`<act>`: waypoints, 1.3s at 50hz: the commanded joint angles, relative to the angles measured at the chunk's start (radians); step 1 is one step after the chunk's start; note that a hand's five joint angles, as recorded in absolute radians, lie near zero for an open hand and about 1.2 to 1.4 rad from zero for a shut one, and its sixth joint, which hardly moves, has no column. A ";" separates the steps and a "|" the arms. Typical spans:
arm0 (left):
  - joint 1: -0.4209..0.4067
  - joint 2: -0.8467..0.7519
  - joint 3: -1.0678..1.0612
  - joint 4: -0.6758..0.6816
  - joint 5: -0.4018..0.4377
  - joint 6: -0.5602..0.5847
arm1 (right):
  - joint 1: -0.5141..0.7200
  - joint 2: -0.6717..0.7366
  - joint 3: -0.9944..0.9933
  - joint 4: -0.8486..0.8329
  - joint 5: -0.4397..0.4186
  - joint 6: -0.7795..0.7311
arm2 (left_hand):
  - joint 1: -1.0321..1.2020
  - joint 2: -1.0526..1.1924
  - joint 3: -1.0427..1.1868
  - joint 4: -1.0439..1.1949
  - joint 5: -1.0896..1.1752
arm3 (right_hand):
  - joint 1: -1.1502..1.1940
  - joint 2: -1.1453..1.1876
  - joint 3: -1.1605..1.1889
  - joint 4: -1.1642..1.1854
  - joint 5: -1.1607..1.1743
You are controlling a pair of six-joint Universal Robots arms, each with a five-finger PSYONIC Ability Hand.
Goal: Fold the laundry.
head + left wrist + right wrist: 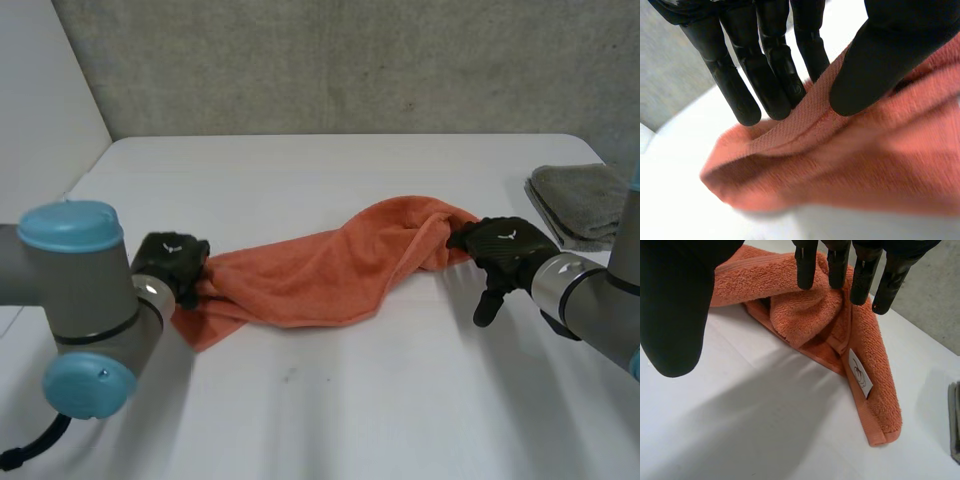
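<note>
An orange towel (320, 265) lies bunched in a long strip across the middle of the white table (300, 400). My left hand (172, 260) is at its left end. In the left wrist view the thumb (875, 65) presses the towel's edge (865, 160) against the fingers (770, 75), so this hand is shut on the cloth. My right hand (505, 245) is at the towel's right end. Its straight fingers (860, 275) hover over the crumpled folds (805, 310), with the thumb held well apart. A white label (860, 372) shows on that end.
A folded grey towel (580, 200) lies at the table's back right, just beyond my right arm, and its edge (955, 420) shows past the orange towel's tip. A grey wall stands behind the table.
</note>
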 commanded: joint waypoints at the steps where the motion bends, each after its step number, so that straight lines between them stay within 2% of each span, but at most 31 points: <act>1: -0.001 0.159 0.005 -0.063 0.012 -0.004 | -0.052 0.000 -0.026 0.009 -0.006 0.001 | 0.262 0.206 0.209 0.200 0.251 | -0.024 -0.042 -0.036 -0.055 -0.066; 8: 0.012 0.305 0.037 -0.137 0.046 -0.011 | -0.085 0.000 -0.063 0.012 -0.002 0.003 | 0.262 0.206 0.209 0.200 0.251 | -0.024 -0.042 -0.036 -0.055 -0.066; 18: 0.013 0.463 0.089 -0.146 0.090 -0.065 | -0.121 0.012 -0.089 -0.002 -0.002 0.037 | 0.262 0.206 0.209 0.200 0.251 | -0.024 -0.042 -0.036 -0.055 -0.066; 23: 0.021 0.514 0.098 -0.129 0.093 -0.123 | -0.119 0.086 -0.150 -0.006 -0.002 0.096 | 0.262 0.206 0.209 0.200 0.251 | -0.024 -0.042 -0.036 -0.055 -0.066; 29: 0.042 0.523 0.081 -0.117 0.089 -0.133 | -0.109 0.187 -0.269 0.009 0.005 0.146 | 0.262 0.206 0.209 0.200 0.251 | -0.023 -0.040 -0.035 -0.054 -0.065; 35: 0.045 0.524 0.054 -0.117 0.090 -0.153 | -0.096 0.244 -0.332 0.026 -0.004 0.213 | 0.262 0.206 0.209 0.200 0.251 | 0.268 0.250 0.255 0.236 0.225; 39: 0.061 0.524 0.043 -0.117 0.090 -0.157 | -0.057 0.235 -0.332 0.011 -0.002 0.225 | 0.262 0.206 0.209 0.200 0.251 | 0.274 0.256 0.262 0.243 0.232; 45: 0.081 0.524 0.035 -0.117 0.092 -0.172 | 0.028 0.221 -0.326 -0.061 -0.006 0.183 | 0.262 0.206 0.209 0.200 0.251 | 0.271 0.253 0.259 0.240 0.229; 56: 0.105 0.524 0.035 -0.112 0.093 -0.194 | 0.112 0.259 -0.338 -0.100 -0.001 -0.150 | 0.262 0.206 0.209 0.200 0.251 | 0.297 0.280 0.285 0.266 0.255; 60: 0.117 0.524 0.035 -0.111 0.095 -0.194 | 0.126 0.310 -0.385 -0.106 0.008 -0.187 | 0.262 0.206 0.209 0.200 0.251 | 0.585 0.567 0.572 0.553 0.542; 65: 0.140 0.524 0.035 -0.103 0.093 -0.194 | 0.128 0.361 -0.463 -0.101 0.017 -0.196 | 0.262 0.206 0.209 0.200 0.251 | 1.197 1.179 1.184 1.165 1.154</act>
